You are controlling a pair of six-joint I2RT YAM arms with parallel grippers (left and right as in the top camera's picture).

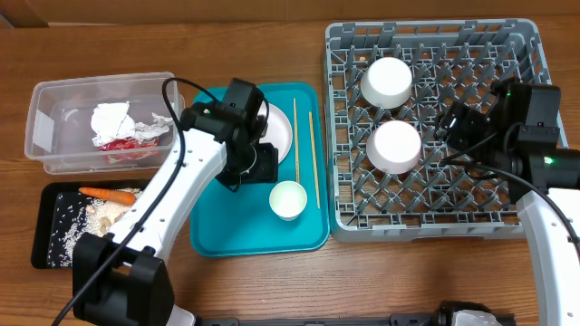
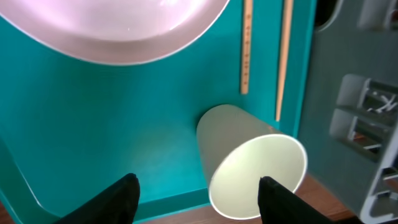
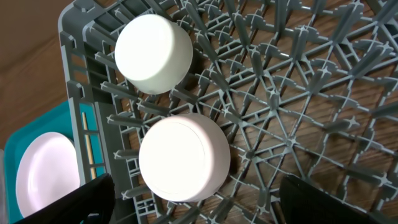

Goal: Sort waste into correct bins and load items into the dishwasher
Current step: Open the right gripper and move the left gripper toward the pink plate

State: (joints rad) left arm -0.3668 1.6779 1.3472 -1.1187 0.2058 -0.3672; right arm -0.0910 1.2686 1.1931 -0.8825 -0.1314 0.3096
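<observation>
Left gripper (image 2: pixel 199 182), fingers spread, hovers with the white cup (image 2: pixel 249 168) between them, nearer one finger; right gripper (image 3: pixel 196 183), spread wide, hangs over the nearer bowl (image 3: pixel 183 152)

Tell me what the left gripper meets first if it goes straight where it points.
Probably the small white cup, just ahead of the open left gripper and toward one finger's side. Depth is unclear; if it misses, the teal tray comes next.

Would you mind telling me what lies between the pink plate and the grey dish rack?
Two chopsticks lie there on the teal tray, clearest in the overhead view.
</observation>
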